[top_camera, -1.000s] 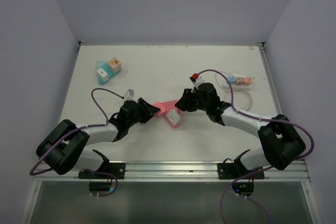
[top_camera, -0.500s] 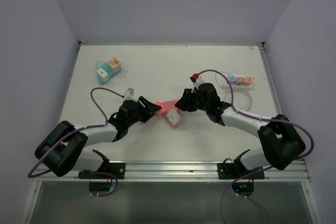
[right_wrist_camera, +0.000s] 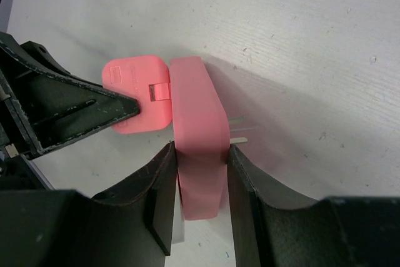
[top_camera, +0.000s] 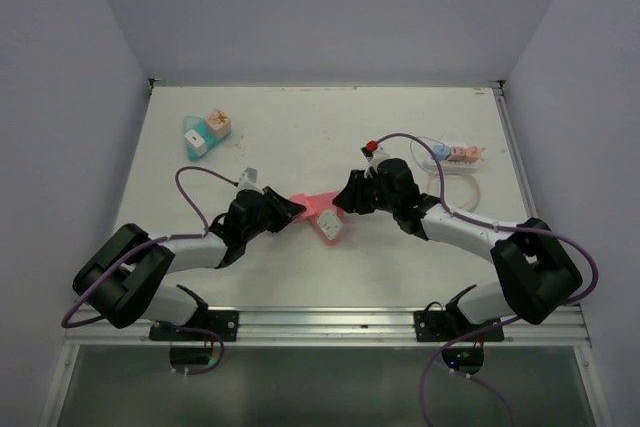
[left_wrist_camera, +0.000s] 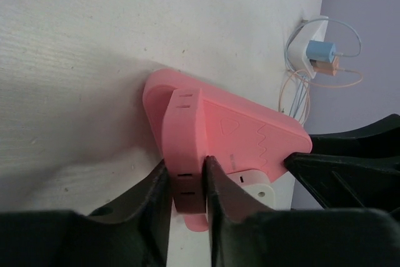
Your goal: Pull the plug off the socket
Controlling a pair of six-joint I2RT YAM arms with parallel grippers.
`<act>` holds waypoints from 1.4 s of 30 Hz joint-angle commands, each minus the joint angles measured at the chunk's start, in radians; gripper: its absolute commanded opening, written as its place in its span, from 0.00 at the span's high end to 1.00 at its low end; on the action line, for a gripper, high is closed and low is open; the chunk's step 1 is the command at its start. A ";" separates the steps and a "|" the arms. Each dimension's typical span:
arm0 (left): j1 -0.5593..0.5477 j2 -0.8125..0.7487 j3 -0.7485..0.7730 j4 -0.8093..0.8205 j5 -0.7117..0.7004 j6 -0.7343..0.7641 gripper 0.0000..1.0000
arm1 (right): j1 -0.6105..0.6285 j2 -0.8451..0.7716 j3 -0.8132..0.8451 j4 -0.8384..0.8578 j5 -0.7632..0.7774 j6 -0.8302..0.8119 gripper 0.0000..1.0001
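Note:
A pink plug (right_wrist_camera: 134, 95) sits against a pink triangular socket body (right_wrist_camera: 197, 136) at the table's middle (top_camera: 315, 203), and the two touch. A white piece (top_camera: 333, 228) sits on the front of the socket body. My left gripper (top_camera: 290, 209) is shut on the plug's slotted pink part (left_wrist_camera: 185, 167). My right gripper (top_camera: 343, 199) is shut on the socket body (left_wrist_camera: 250, 132) from the other side, its fingers (right_wrist_camera: 159, 179) pressing both flanks. Two metal prongs (right_wrist_camera: 240, 130) show beside the socket body.
A white power strip (top_camera: 455, 154) with blue and orange plugs and coiled thin cables (top_camera: 455, 185) lies at the back right, also in the left wrist view (left_wrist_camera: 319, 51). Teal, white and orange blocks (top_camera: 205, 132) sit at the back left.
The left arm's elbow has shifted slightly. Both grippers and the pink pieces stay where they were.

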 commanded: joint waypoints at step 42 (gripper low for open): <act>0.012 -0.146 -0.098 0.257 0.072 0.006 1.00 | -0.001 -0.064 0.039 -0.091 0.174 -0.110 1.00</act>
